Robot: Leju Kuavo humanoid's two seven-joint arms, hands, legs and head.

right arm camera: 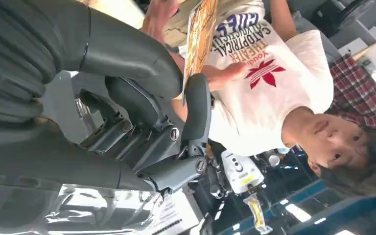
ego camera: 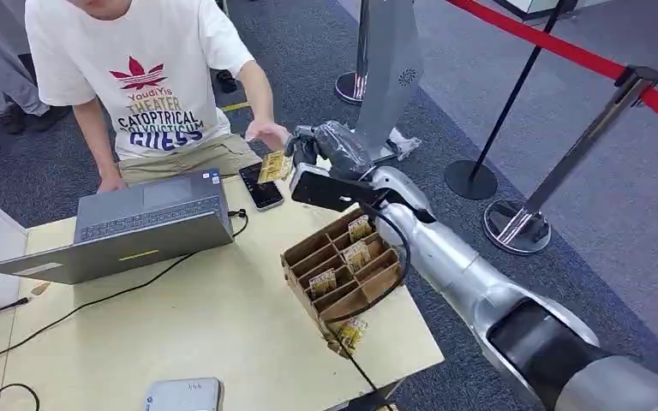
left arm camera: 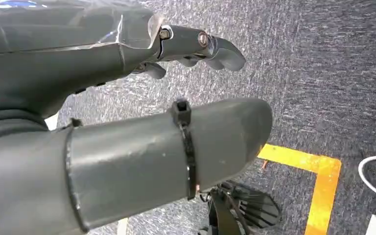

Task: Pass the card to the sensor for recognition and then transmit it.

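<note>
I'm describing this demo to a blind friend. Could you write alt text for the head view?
The robot's right hand holds a yellow card over a phone on a table, where a person's hand reaches toward it. A laptop and a cardboard box of more cards sit nearby.

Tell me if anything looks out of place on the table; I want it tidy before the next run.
One yellow card lies outside the brown cardboard divider box, on the beige table at the box's near corner, while the others stand in its compartments. The box also sits askew at the table's edge.
</note>
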